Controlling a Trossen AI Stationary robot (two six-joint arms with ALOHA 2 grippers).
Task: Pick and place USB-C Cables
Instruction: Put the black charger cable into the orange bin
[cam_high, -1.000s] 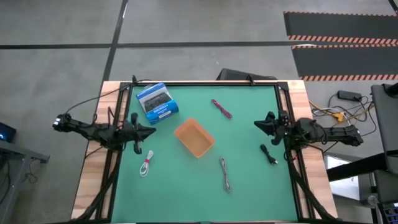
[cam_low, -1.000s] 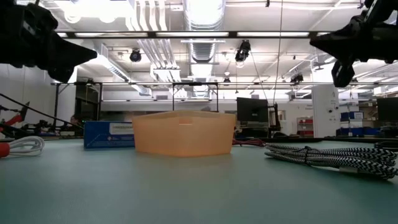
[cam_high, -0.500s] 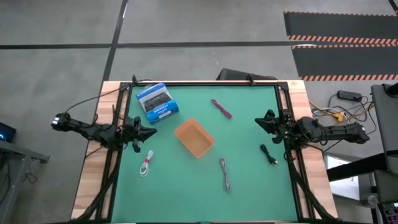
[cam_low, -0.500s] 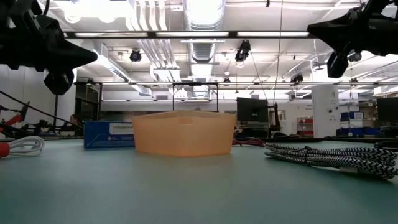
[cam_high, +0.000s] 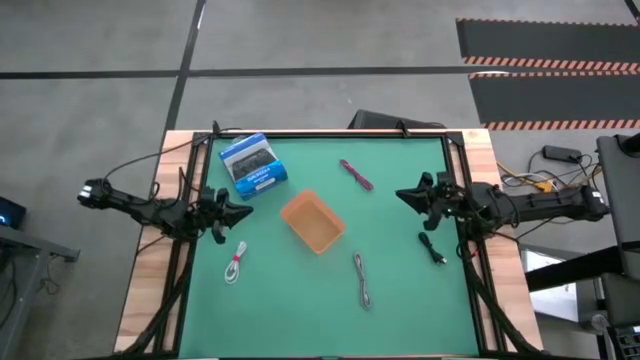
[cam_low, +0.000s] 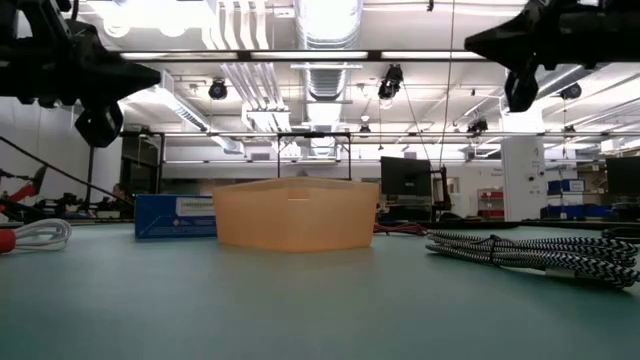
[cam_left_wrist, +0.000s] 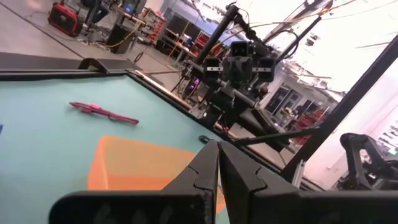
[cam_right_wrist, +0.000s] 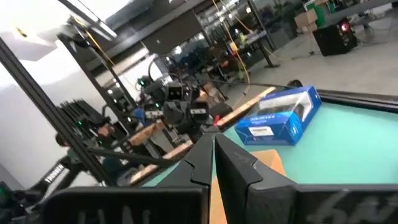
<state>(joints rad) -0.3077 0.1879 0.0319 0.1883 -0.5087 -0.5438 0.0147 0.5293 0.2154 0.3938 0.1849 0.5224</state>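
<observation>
Looking down from the high view: my left gripper (cam_high: 243, 213) and right gripper (cam_high: 402, 196) flank the orange tray (cam_high: 312, 222), both empty. Around the tray, the pink-maroon cable (cam_high: 355, 174) lies at 1 o'clock, the white cable (cam_high: 236, 262) at 8, the grey cable (cam_high: 362, 279) at 5; spread apart, probably so each arm takes its near one. Low view: tray centred, grey cable (cam_low: 530, 254) flat on the mat. Left wrist view: my fingers (cam_left_wrist: 205, 171) are pressed together. Right wrist view: fingers (cam_right_wrist: 202, 149) likewise meet, facing the blue-and-white box (cam_right_wrist: 280, 118).
</observation>
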